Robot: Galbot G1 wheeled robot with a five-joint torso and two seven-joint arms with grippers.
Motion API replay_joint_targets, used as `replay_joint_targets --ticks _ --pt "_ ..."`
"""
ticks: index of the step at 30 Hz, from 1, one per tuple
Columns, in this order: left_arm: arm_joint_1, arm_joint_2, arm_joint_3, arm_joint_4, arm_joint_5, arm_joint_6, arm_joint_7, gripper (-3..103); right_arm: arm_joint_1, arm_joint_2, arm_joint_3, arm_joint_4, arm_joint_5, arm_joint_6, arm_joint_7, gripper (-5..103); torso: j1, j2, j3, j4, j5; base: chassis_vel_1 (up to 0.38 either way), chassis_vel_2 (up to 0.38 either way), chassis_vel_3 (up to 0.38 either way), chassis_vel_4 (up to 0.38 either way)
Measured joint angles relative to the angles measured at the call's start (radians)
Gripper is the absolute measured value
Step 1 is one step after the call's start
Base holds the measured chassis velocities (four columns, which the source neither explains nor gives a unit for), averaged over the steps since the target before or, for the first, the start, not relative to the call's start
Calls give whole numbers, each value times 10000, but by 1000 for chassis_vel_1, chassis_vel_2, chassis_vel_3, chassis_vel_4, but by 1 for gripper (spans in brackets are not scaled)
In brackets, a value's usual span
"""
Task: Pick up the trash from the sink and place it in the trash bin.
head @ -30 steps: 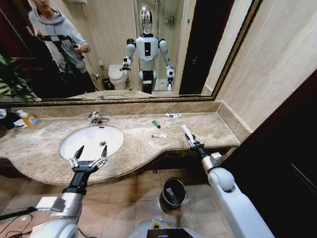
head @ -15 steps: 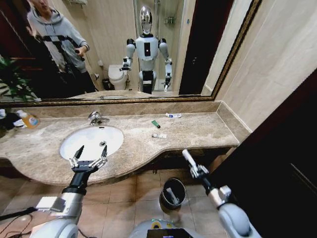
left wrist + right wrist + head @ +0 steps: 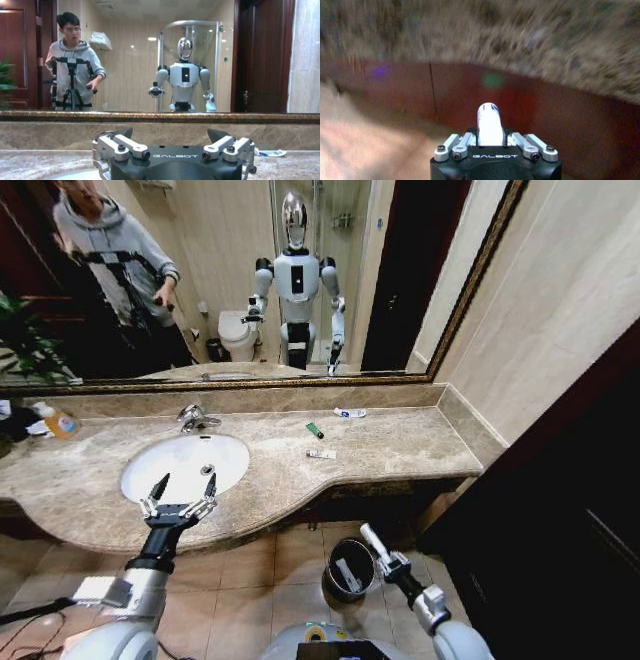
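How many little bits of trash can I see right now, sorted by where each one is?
On the counter: 3 (green stick, white sachet, white-and-blue tube)
In the right pincer: 1 (white tube)
In the trash bin: 1 (white piece)
Total: 5

My left gripper [image 3: 178,498] hangs spread open at the counter's front edge, while my right gripper [image 3: 381,553], arm lowered below the counter, pinches a white tube [image 3: 368,537].
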Motion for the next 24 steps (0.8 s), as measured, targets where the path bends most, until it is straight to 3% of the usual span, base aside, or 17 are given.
replay_joint_targets --ticks 6,9,24 --pt "0 0 -1 0 1 0 -1 100 1401 338 -848 -2050 -2101 -1200 -536 27 1 0 1 0 0 0 0 0 0" --pt "0 0 0 0 0 0 0 100 1902 557 -946 -3013 -2770 -1274 -682 27 1 0 0 0 1 0 0 0 0" --pt "0 0 0 0 0 1 0 100 3865 1065 -1519 -6149 -3421 -963 -719 27 1 0 1 0 1 0 0 0 0"
